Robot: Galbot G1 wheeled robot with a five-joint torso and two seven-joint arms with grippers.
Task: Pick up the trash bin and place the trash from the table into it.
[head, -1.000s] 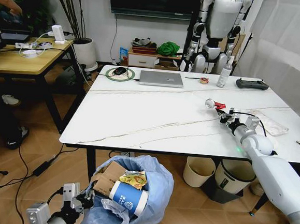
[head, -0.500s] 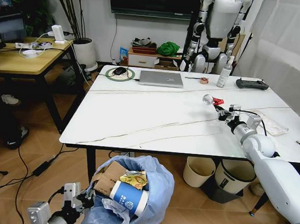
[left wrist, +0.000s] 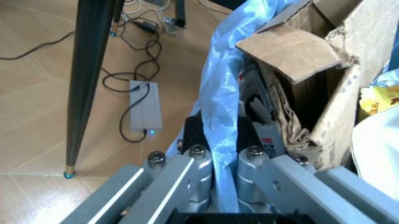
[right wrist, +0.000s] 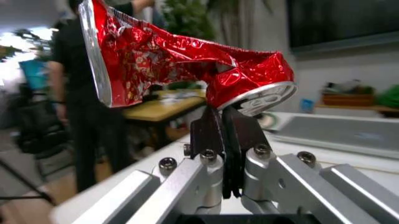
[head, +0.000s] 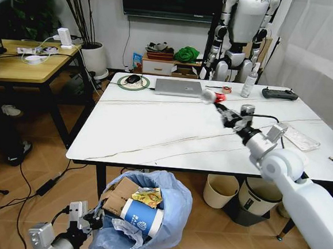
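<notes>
Two grippers are busy: your right gripper (head: pixel 220 107), right of centre, pinches the crushed red can (head: pixel 210 96) above the table (head: pixel 154 129). Your left gripper (head: pixel 94 221) clamps the trash bin (head: pixel 173 217) rim, down and left of the can.

Wide open marble across the near and middle of the table (head: pixel 154 129), free passage there. Clutter only along the far edge: laptop (head: pixel 179 87), mouse on a green pad (head: pixel 133 79), spray bottle (head: pixel 249 80), black controller (head: pixel 279 93). Clear flat package (head: pixel 299 136) near the right edge. Below the front edge, trash bin (head: pixel 173 217) mouth crowded with cardboard (head: pixel 117 195) and a paper cup (head: pixel 142 216). Black table leg (head: pixel 100 183) close beside it.
</notes>
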